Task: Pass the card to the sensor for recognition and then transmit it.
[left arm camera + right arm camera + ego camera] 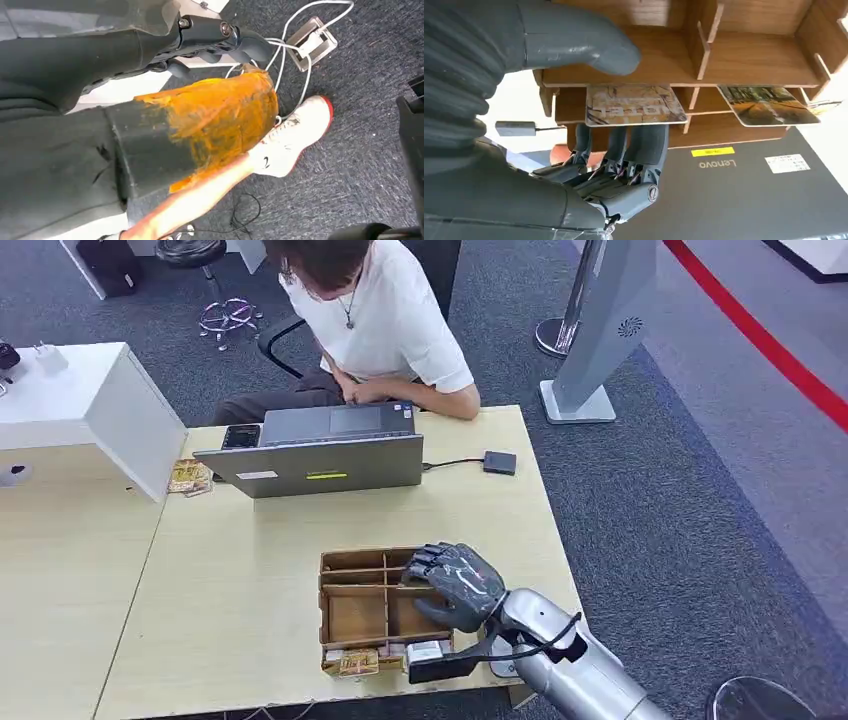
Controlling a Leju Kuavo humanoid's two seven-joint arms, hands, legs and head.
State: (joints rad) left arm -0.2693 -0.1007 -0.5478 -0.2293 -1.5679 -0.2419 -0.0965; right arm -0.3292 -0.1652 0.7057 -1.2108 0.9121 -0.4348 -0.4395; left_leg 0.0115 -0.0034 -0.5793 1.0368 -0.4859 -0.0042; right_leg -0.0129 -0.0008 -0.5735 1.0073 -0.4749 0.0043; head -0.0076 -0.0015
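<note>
- Your right hand (455,583) reaches over the wooden card box (360,610) on the tabletop (250,560), at the box's side nearer the laptop (320,462).
- In the right wrist view the thumb lies above the card (635,105) and the fingers (639,142) below it. They are still apart around the card, which is partly out of its slot in the box. I judge this not yet a grip.
- A second card (766,105) sits in the neighbouring slot of the box, untouched.
- Your left hand hangs below the tabletop; I cannot tell how its fingers lie.
- Risk: a shallow hold on the card's edge may let it slip during withdrawal.
- Risk: pulling at a tilt may jam the card against the box's divider, or drag the light box along.
- Risk: a seated person (385,325) works beyond the laptop; a wide swing from the box could come close to them.
</note>
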